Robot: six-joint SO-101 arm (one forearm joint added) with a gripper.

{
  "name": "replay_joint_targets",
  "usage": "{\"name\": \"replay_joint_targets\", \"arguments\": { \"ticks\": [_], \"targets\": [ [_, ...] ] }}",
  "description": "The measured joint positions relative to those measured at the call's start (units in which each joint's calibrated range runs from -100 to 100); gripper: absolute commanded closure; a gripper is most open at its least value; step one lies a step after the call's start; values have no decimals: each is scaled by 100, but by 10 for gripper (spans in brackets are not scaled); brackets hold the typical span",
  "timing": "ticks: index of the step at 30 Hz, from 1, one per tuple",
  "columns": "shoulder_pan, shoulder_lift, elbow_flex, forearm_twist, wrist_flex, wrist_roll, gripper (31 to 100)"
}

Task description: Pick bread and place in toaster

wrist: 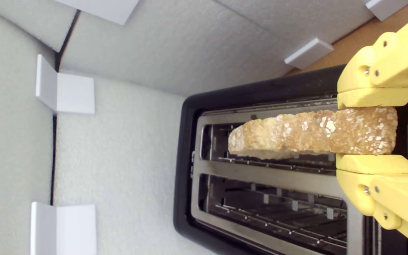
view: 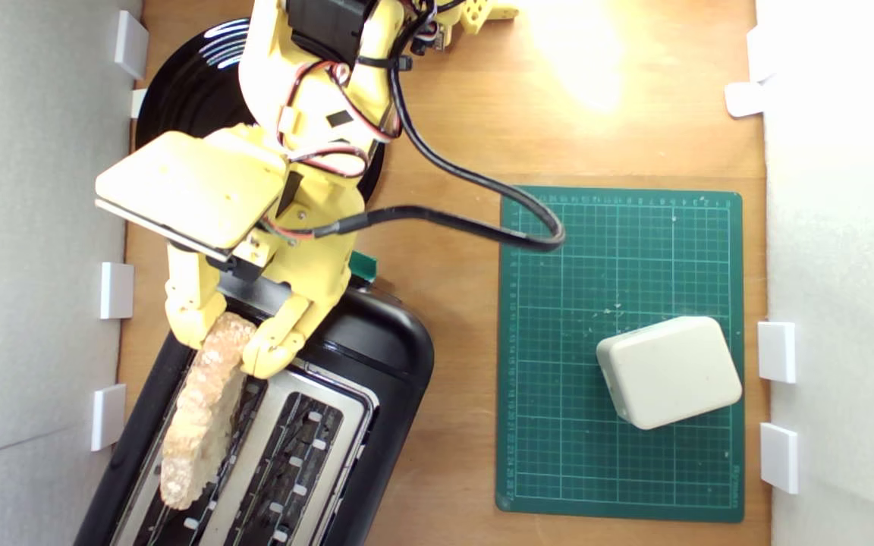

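Note:
My yellow gripper [view: 228, 347] is shut on the bread [view: 205, 409], a brown-crusted slice held on edge by its thick end. The slice hangs lengthwise over the toaster [view: 391, 356], a black body with a silver top panel, at the exterior view's lower left. In the wrist view the bread [wrist: 313, 136] lies along one slot's opening, with the gripper [wrist: 372, 131] clamping it from both sides. The second slot [wrist: 271, 203] is empty, its wire guides showing. A green lever [view: 363, 265] pokes out beside the wrist. How deep the slice sits in the slot, I cannot tell.
A round glossy black plate [view: 187, 83] lies behind the arm. A green cutting mat [view: 619, 303] at the exterior view's right holds an off-white rounded block [view: 668, 371]. A black cable [view: 475, 182] loops onto the mat. Grey foam walls [view: 35, 265] with white clips border both sides.

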Motion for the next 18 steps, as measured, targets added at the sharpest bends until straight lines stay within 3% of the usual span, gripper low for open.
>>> {"name": "replay_joint_targets", "arguments": {
  "ticks": [8,14,18],
  "targets": [
    [0,445,-129,-9,-110,0,688],
    [0,462,-129,-18,-119,0,547],
    [46,454,-74,-36,-119,0,491]
  ]
}}
